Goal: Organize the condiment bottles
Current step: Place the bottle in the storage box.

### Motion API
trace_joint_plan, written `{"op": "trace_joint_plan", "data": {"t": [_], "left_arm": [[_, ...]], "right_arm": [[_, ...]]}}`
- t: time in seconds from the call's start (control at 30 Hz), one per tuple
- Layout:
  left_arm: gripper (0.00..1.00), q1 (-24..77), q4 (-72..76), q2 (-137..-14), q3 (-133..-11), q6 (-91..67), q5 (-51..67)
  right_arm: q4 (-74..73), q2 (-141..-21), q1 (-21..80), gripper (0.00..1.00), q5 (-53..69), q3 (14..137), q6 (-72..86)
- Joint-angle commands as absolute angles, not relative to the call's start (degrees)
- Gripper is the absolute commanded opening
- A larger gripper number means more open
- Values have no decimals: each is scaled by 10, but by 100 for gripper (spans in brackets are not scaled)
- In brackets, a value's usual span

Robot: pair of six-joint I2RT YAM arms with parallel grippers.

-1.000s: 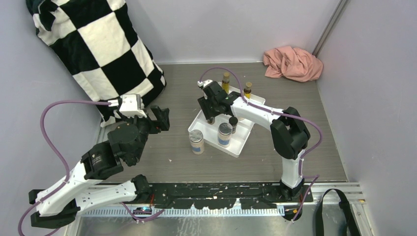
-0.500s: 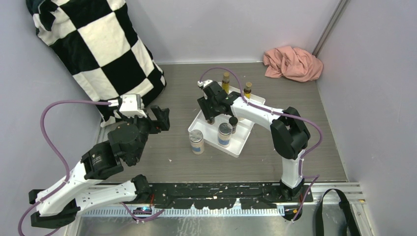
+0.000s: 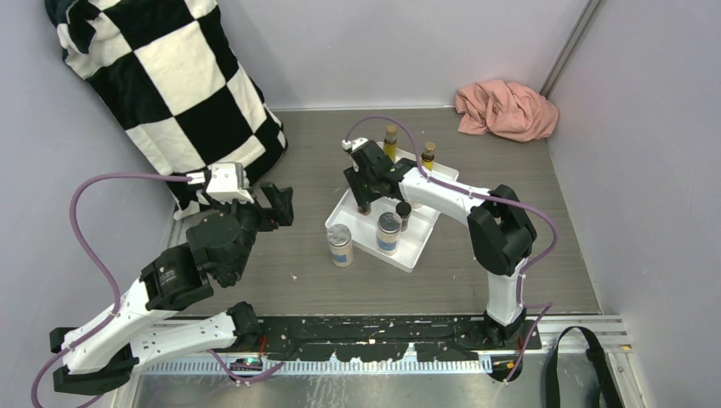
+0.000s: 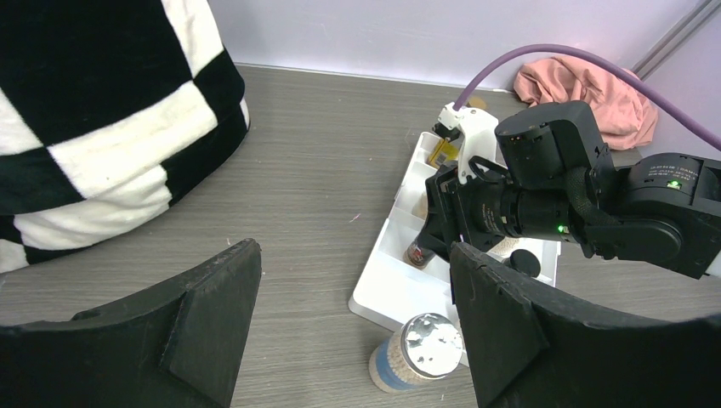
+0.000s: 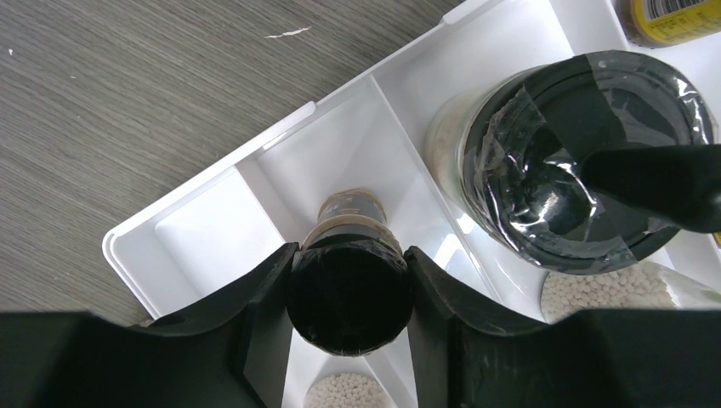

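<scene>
Grey table [image 3: 306, 255]; dark-capped bottle [image 5: 349, 293] pinched between right fingers [image 5: 265, 323]

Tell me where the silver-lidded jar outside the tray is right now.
In the top view, the silver-lidded jar stands on the table just off the left edge of the white tray, beside the similar jar inside it.

A: bottle count?
B: amber bottle [image 3: 390, 136] [image 3: 428, 154] x2, silver-lid jar [image 3: 339, 242] [image 3: 388, 228] x2, small black-cap bottle [image 5: 349, 293] [image 3: 403, 208] x2, black-lid jar [image 5: 578, 144] x1. 7 visible.
A: rest?
B: white tray [image 3: 414, 248] x1, checkered blanket [image 3: 170, 76] x1, pink cloth [image 3: 506, 109] x1.
</scene>
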State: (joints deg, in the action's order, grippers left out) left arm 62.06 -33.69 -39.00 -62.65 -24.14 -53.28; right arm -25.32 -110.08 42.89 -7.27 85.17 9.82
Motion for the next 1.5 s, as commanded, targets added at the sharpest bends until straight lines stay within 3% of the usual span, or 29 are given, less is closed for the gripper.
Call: {"op": "trace_joint_plan", "data": {"t": [0.0,1.03,1.47], "left_arm": [[82,618,-322,-388,-627,-253,-535],[82,619,-323,-380,-620,-252,-538],[83,619,-322,-381,-618,-253,-538]], "right_arm": [[-245,-1075,427,31,-75,867,102],[-247,-1107,426,33,-69,887,99],[-246,-1110,426,54,-70,885,101]]}}
